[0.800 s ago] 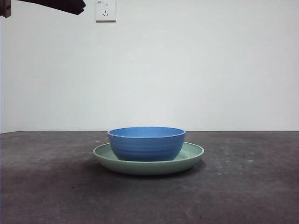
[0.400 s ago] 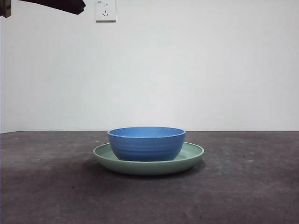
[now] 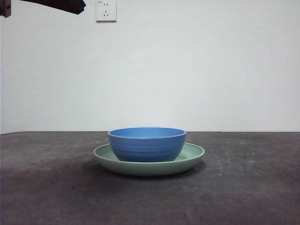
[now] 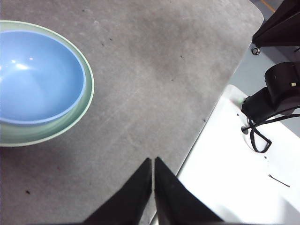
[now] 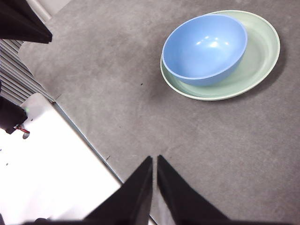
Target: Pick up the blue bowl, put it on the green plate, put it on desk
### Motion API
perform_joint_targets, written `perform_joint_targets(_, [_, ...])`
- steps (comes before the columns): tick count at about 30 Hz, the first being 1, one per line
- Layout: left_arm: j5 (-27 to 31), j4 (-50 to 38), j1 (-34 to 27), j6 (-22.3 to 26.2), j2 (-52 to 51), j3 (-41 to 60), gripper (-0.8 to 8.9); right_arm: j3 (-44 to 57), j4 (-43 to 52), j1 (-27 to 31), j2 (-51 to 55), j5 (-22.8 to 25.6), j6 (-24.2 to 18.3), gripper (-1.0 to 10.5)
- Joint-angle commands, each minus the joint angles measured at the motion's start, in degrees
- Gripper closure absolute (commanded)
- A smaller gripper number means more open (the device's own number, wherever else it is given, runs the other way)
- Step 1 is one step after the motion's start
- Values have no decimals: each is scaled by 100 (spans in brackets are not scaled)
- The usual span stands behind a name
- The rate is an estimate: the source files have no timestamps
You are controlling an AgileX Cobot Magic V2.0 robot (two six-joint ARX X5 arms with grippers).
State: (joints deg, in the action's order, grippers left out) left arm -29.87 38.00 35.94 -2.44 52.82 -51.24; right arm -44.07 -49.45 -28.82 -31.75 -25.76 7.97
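Note:
The blue bowl (image 3: pixel 146 144) stands upright inside the green plate (image 3: pixel 192 156) on the desk (image 3: pixel 243 187), in the middle of the front view. Bowl (image 4: pixel 37 77) and plate (image 4: pixel 44 135) also show in the left wrist view, and the bowl (image 5: pixel 205 48) and plate (image 5: pixel 255 63) in the right wrist view. My left gripper (image 4: pixel 153 161) is shut and empty, well away from the plate near the desk's edge. My right gripper (image 5: pixel 154 159) is shut and empty, also apart from the plate near the same edge. A black arm tip (image 3: pixel 61 5) shows at the top left of the front view.
A white wall with a socket (image 3: pixel 106 10) stands behind the desk. White surfaces (image 4: pixel 234 173) (image 5: pixel 47 168) lie beyond the desk's edge. Black equipment with a cable (image 4: pixel 276 93) sits beside the left one.

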Motion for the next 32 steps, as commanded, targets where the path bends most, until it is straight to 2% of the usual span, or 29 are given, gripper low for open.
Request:
perform_joint_targets(1, [251,-258,-111,343,-179,-28,804,-24,52,-35,-28,-17,55,938])
perform_joint_targets(5, [1049,-1097,-610,579,-645,28,804,-24,52,-35,-26,-15,57,938])
perform_joint_targets(10, [1545,-2271,-1633,761,-1440,411,804,-24,52,-35,-28,-15,55,938])
perform_joint_targets(14, [1943,-2789,-2422,848,-2216,957,804,-24,55,-35,-28,-15,55,938])
perform_joint_targets(21, [2911,-3032,-3279,929,-3475,2142,804,-24,55,-35,-28,-15,55,938])
perform_joint_targets(26, [3012,-3034,-3620,929,-4229,3021,804,-24,52,-35,-28,-15,55,938])
perform_joint_targets(32, [3012,-3027,-3716,901,-4900,3904,804,-24,52,-35,-28,-15,55,938])
